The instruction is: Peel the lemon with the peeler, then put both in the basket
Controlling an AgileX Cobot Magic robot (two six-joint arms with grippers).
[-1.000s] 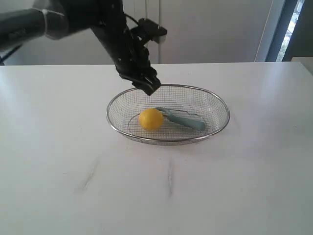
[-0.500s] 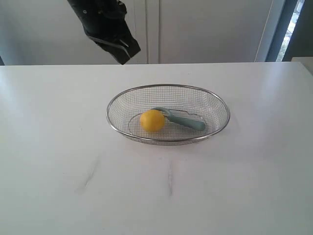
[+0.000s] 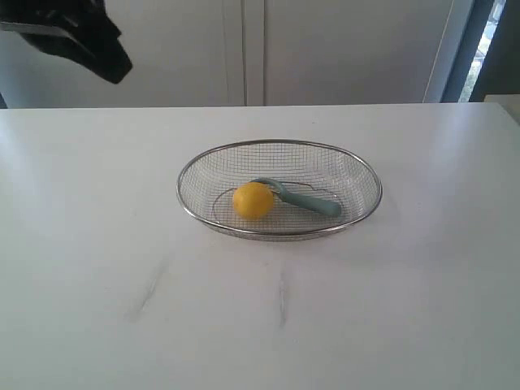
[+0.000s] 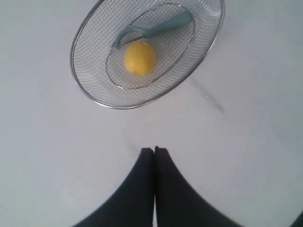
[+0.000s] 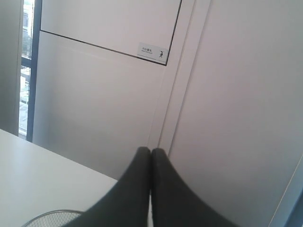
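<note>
Lemon (image 3: 253, 200) beyond closed, empty left gripper (image 4: 154, 150)

In the exterior view the left gripper (image 3: 110, 71) is running off the top and left edges, its dark jaws blurring into one shape; the lemon (image 3: 253, 200) is covering part of the looped head of the peeler (image 3: 307, 201); in the left wrist view the basket (image 4: 90, 80) is losing its far rim to the picture's edge; in the right wrist view only a sliver of its rim is showing; the wall label (image 5: 152, 51) is appearing too small to read.
</note>
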